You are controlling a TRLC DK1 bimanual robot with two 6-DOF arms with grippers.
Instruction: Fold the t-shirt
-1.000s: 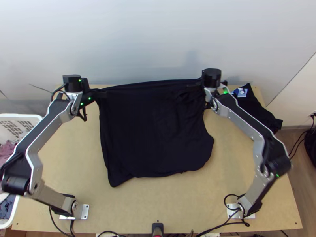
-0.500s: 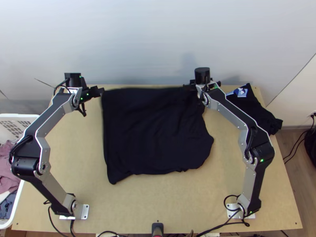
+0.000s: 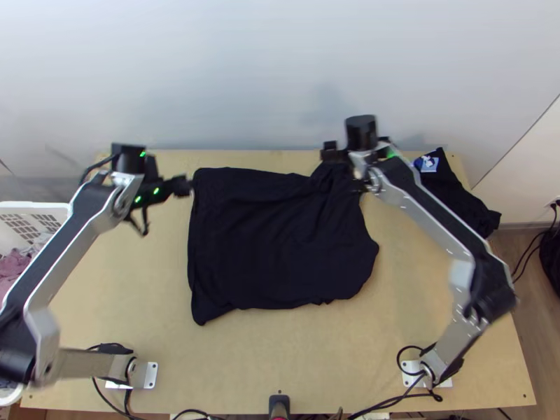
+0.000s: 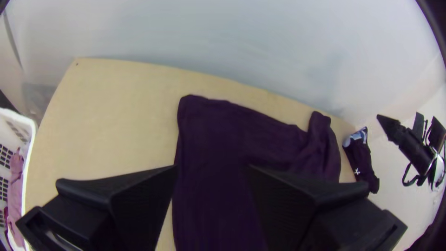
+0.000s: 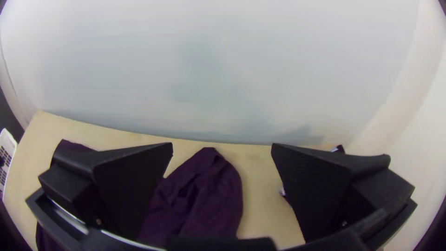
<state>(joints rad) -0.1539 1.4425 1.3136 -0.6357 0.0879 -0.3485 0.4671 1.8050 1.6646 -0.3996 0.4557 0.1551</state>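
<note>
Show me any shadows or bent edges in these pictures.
Top view: soft shadows on the pale wall; left wrist view: the table seems to have a bowed far edge; right wrist view: dark corners and a faint shadow on the wall.

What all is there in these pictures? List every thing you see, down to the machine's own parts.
T-shirt: one, black, spread rumpled mid-table
Other garment: one, black with a pale blue patch, table's far right corner
Table: one, light wood, under both garments
Basket: one, white, left of the table
Cloth: pink, uncounted, in the basket
Wall: one, pale, behind the table
Cables: several, black, around the arm bases
Left arm: one, silver and black, base near left
Right arm: one, silver and black, base near right
Left gripper: one, black, open, by the shirt's far left corner
Right gripper: one, black, open, by its far right corner
</note>
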